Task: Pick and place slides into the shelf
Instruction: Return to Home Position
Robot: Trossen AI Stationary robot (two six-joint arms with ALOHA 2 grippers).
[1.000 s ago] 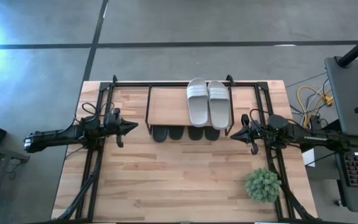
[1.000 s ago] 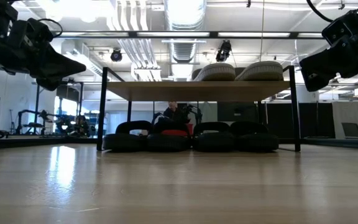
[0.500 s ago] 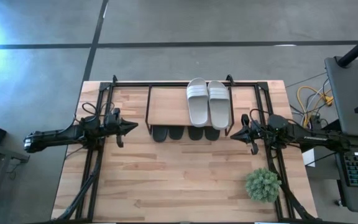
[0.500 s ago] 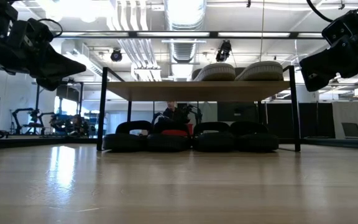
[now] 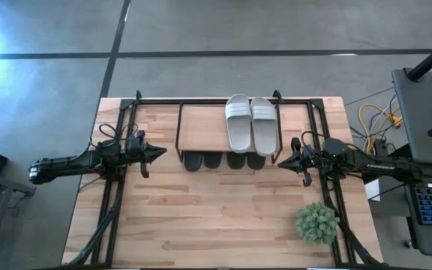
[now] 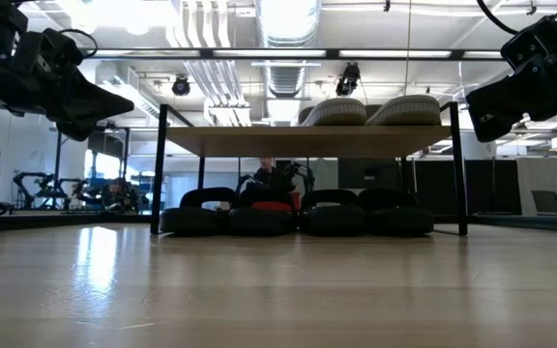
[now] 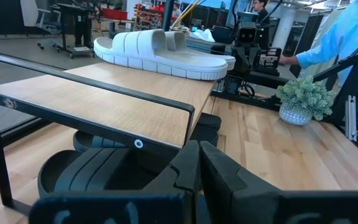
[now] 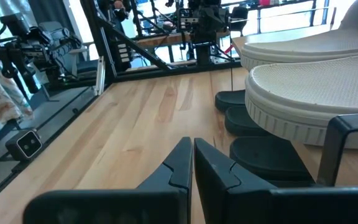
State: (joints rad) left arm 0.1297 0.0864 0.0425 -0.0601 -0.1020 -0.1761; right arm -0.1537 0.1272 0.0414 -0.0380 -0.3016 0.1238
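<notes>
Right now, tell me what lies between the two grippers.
In the high view, the shelf stands between the left gripper and the right gripper, white slides on top, dark slides beneath.

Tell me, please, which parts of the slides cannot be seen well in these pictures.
1. High view: the shelf covers the four black slides; only their near ends show.
2. Low view: the white slides show only end-on above the shelf; their far ends are hidden.
3. Right wrist view: the picture's edge cuts off both white slides.
4. Left wrist view: the left claw, shut, hides part of the black slides.
</notes>
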